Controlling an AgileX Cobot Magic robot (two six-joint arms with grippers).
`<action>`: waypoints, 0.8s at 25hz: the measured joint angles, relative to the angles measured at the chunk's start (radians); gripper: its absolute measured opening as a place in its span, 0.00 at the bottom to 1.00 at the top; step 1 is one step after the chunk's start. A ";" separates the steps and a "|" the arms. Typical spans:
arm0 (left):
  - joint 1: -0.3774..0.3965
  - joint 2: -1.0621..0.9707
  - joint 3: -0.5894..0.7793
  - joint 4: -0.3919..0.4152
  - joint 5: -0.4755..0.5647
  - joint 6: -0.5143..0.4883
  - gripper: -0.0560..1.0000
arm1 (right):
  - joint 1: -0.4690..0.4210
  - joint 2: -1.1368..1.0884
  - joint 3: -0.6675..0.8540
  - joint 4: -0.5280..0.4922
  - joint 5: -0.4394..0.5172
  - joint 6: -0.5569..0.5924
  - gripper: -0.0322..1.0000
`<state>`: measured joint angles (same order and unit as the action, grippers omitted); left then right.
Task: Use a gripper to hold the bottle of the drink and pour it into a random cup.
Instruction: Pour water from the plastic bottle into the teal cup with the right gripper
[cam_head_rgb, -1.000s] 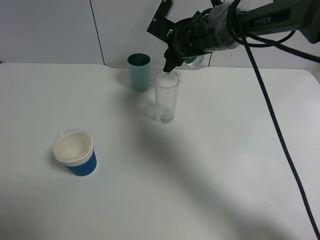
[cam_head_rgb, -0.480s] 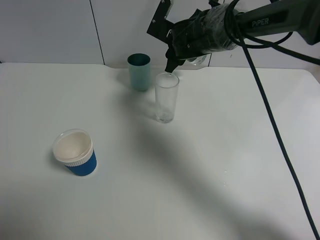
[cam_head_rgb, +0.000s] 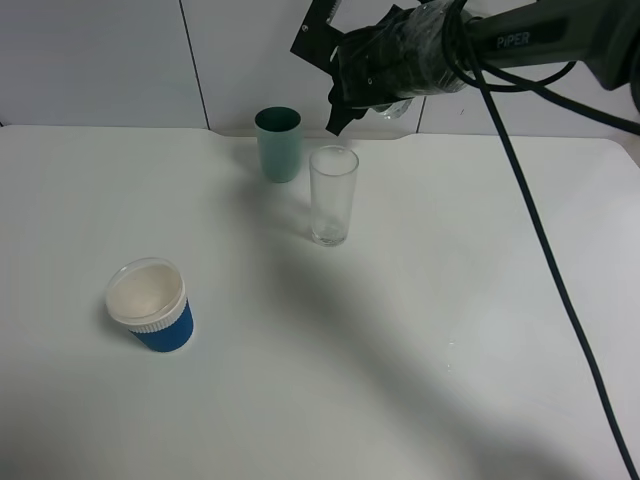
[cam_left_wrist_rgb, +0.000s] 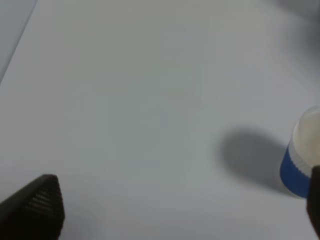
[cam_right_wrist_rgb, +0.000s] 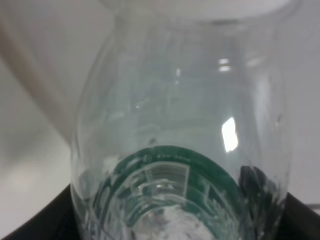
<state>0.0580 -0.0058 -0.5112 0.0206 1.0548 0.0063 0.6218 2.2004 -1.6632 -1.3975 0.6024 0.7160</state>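
Observation:
My right gripper (cam_head_rgb: 352, 98) hangs above and just behind the clear glass (cam_head_rgb: 333, 195), shut on the bottle of the drink (cam_head_rgb: 394, 107). Only a bit of the bottle's clear plastic shows beneath the dark wrist there. In the right wrist view the bottle (cam_right_wrist_rgb: 180, 125) fills the frame, clear with a green label band, and black jaw parts sit at both lower corners. A teal cup (cam_head_rgb: 279, 143) stands to the left of the glass. My left gripper (cam_left_wrist_rgb: 175, 210) is open well above the table.
The blue cup with a white rim (cam_head_rgb: 150, 303) stands alone at the front left of the white table (cam_head_rgb: 420, 330). The right arm's black cable (cam_head_rgb: 560, 290) hangs down across the right side. A pale wall runs along the back.
The right gripper has lifted with the bottle, up and away from the clear glass's rim. The cups have not moved.

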 joint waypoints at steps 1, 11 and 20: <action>0.000 0.000 0.000 0.000 0.000 0.000 0.98 | 0.004 0.006 -0.014 0.000 0.001 -0.020 0.58; 0.000 0.000 0.000 -0.001 0.000 0.000 0.98 | 0.033 0.080 -0.081 0.014 0.010 -0.166 0.58; 0.000 0.000 0.000 -0.001 0.000 0.000 0.98 | 0.050 0.097 -0.113 0.022 0.059 -0.257 0.58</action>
<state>0.0580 -0.0058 -0.5112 0.0197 1.0548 0.0063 0.6714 2.2969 -1.7766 -1.3759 0.6616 0.4595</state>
